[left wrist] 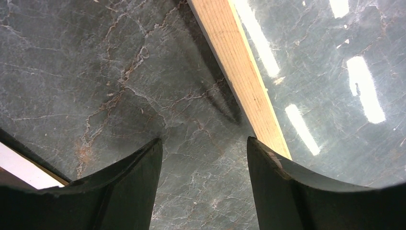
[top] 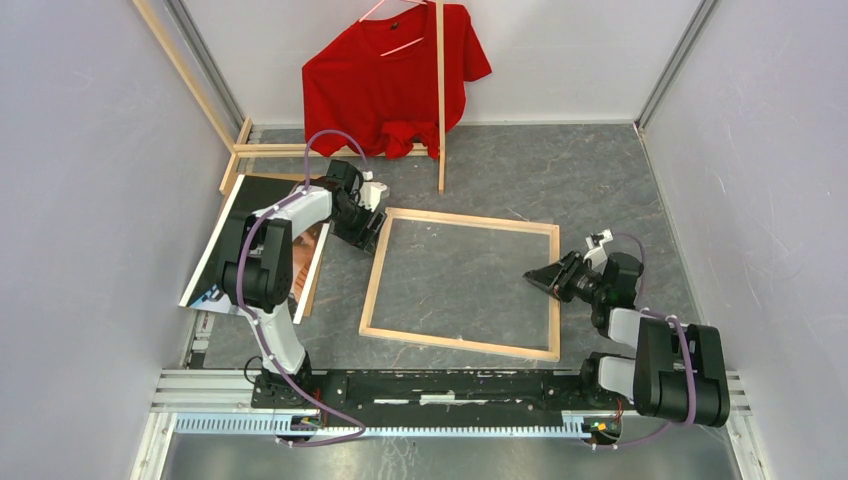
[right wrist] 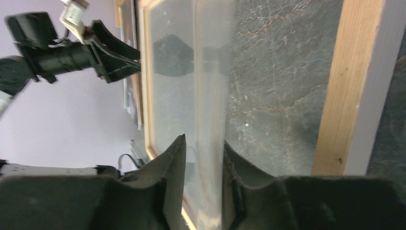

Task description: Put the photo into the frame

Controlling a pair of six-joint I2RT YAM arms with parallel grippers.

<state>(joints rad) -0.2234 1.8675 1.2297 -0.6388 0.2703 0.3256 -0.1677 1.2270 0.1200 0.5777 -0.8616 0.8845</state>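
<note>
The frame (top: 470,221) lies flat mid-table, pale wood face up, with the grey tabletop showing through a clear pane (right wrist: 172,96) in it. The photo (top: 308,258), in dark and orange tones, lies to the left, partly under the left arm. My left gripper (top: 365,235) hovers open at the frame's far-left corner. Its wrist view shows the gripper (left wrist: 205,141) over bare table beside the wooden bar (left wrist: 244,76). My right gripper (top: 532,278) is at the frame's right bar (right wrist: 342,96). Its jaws (right wrist: 204,141) stand slightly open, with the pane's blurred edge in the gap.
A red T-shirt (top: 390,80) hangs on a pale wooden rack (top: 440,100) at the back. A brown cardboard edge (top: 311,290) shows beside the photo. White walls close in left and right. The arms' base rail (top: 450,385) runs along the near edge.
</note>
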